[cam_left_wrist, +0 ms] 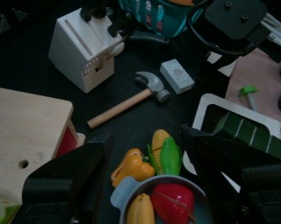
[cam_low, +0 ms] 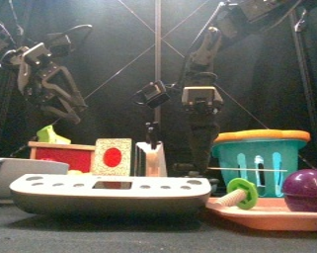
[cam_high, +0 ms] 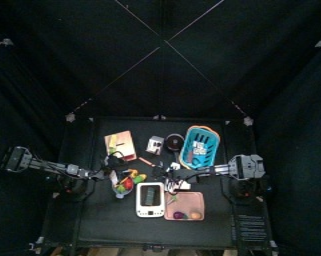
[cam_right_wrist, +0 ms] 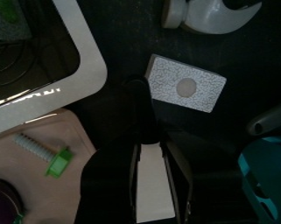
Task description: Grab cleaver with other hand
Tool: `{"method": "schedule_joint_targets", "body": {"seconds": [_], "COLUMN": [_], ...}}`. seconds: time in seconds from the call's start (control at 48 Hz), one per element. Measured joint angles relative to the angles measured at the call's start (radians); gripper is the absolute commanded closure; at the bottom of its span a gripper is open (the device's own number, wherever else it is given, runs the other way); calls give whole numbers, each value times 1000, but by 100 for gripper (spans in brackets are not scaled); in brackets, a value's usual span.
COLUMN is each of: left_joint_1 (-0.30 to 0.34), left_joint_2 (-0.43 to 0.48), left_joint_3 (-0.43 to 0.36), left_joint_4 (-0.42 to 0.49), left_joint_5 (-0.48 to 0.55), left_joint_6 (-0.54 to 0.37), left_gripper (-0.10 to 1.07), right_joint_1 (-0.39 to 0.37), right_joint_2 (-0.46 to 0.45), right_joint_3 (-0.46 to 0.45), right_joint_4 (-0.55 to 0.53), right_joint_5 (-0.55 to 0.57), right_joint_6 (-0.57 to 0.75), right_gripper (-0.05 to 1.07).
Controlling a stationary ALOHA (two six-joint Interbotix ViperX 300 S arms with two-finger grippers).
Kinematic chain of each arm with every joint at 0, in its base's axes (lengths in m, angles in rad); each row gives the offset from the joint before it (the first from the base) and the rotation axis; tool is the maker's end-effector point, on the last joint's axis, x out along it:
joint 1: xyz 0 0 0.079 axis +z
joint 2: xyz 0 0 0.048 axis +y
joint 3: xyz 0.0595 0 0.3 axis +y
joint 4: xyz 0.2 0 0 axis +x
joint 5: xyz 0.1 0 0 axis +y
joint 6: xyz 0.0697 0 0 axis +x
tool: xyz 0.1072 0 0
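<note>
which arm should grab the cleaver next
Left. The right gripper seems to hold the cleaver by its blade, with the handle sticking out free; the left gripper is open and empty.

Crowded table [cam_high: 83,215], narrow gaps

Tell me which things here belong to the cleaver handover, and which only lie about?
Job: grey-bladed cleaver with black handle, right tool holding it, open left tool.
Lying about: wooden hammer, white knife block, teal plastic basket, bowl of toy fruit.
</note>
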Motion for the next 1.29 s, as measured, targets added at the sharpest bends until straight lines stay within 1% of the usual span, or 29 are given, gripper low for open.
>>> {"method": "schedule_joint_targets", "body": {"seconds": [0.167,0.354,0.521,0.667,0.75,0.875,0.979,1.125,1.188,1.292], "left_joint_1": [0,-21,-63,-107,-137,-158,-163,-163,-164,-164], "left_joint_2": [-11,-61,-94,-101,-103,-103,-103,-95,-87,-78], "left_joint_3": [-2,-2,2,2,-3,-17,-23,-29,-34,-38], "left_joint_4": [-2,6,35,89,138,190,206,212,213,224], "left_joint_5": [0,-9,-37,-80,-112,-124,-121,-104,-89,-49], "left_joint_6": [-6,-6,-8,-8,-8,-8,-8,-8,-8,-8], "left_gripper": [3,3,3,3,3,3,3,3,3,3], "right_joint_1": [0,0,-2,-5,-6,-25,-52,-103,-118,-130], "right_joint_2": [-17,-84,-126,-149,-170,-213,-249,-272,-273,-278], "right_joint_3": [-9,-23,-26,-31,-31,-29,-14,37,63,107], "right_joint_4": [-5,-25,-26,-31,-29,-2,66,186,216,236], "right_joint_5": [-5,-49,-133,-219,-284,-411,-546,-778,-868,-1014], "right_joint_6": [3,6,9,9,9,11,11,2,2,6], "right_gripper": [46,46,47,46,46,46,46,47,47,47]}}
